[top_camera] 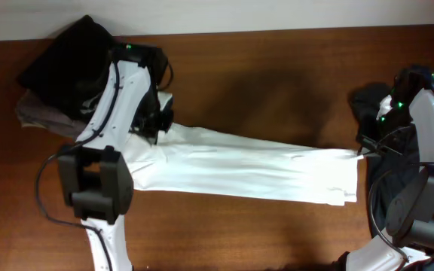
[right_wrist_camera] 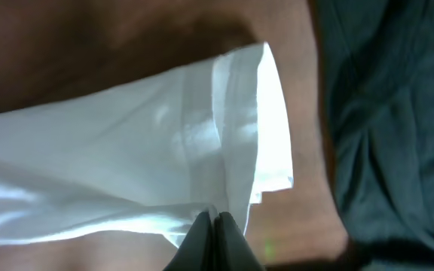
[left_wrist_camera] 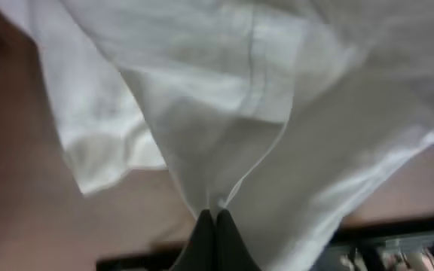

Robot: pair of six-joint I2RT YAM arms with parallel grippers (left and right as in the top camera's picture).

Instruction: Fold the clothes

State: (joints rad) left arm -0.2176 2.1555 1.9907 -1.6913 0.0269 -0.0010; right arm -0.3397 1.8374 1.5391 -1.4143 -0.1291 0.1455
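**Overhead.** The white garment (top_camera: 247,169) lies drawn out in a long band across the middle of the table (top_camera: 277,75). Its long axis runs from the left side to the right side and dips a little toward the near edge at its right end. The left end is wider and bunched, and the right end finishes in a straight hem. The left gripper (top_camera: 157,126) sits at the garment's upper left end and the right gripper (top_camera: 362,149) at the upper corner of the right hem. At this size I cannot tell how their jaws stand. A black cloth (top_camera: 66,56) and a grey cloth (top_camera: 40,114) lie heaped at the far left corner. A dark garment (top_camera: 366,102) lies by the right edge, just beyond the hem.

**Left wrist.** The left gripper (left_wrist_camera: 214,226) has its fingers pressed together with no gap, pinching a pointed fold of the white garment (left_wrist_camera: 224,113). The cloth fans out upward from that pinch and fills most of the view. Bare table (left_wrist_camera: 13,196) shows to the left.

**Right wrist.** The right gripper (right_wrist_camera: 215,224) is likewise pressed tight, nipping the lower edge of the white garment (right_wrist_camera: 126,143) close to the hem. The layered hem stands beside the fingers. The dark garment (right_wrist_camera: 398,113) lies to the right of it, with a strip of table (right_wrist_camera: 307,173) between them.
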